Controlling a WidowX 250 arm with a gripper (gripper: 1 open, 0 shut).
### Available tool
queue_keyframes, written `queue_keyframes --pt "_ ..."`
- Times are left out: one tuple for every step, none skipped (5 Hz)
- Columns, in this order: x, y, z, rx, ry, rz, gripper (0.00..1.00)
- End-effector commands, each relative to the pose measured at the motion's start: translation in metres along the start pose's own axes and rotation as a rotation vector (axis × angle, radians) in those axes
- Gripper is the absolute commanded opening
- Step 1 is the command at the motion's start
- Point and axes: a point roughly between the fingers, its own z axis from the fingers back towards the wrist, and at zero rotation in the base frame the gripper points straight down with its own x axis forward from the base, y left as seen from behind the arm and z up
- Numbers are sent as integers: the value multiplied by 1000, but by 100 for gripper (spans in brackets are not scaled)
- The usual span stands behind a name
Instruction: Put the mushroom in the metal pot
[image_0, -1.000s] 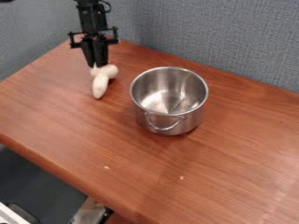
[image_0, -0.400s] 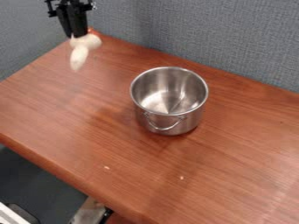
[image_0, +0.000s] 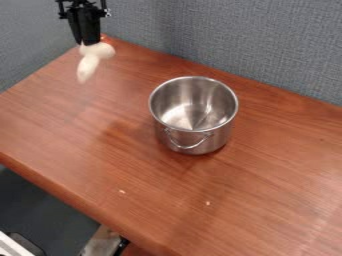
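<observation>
Pot first: I see the metal pot (image_0: 193, 114) upright on the wooden table (image_0: 94, 140), nothing inside. A second ago the mushroom (image_0: 91, 62) lay on the wood beside it; now it hangs above the table's far left corner. My gripper (image_0: 87, 38) points steeply down, clamped on the cap end.

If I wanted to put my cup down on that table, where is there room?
Plenty. The wooden table is bare in front of the metal pot, down to the near edge, and to the pot's right. The far left corner is busy: the claw hangs there holding the mushroom above the wood.
</observation>
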Motion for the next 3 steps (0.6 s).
queue_keyframes --pt "3 3 29 85 -71 24 0" --pt "13 2 26 63 -76 12 0" --pt "19 0 22 39 -70 -15 0"
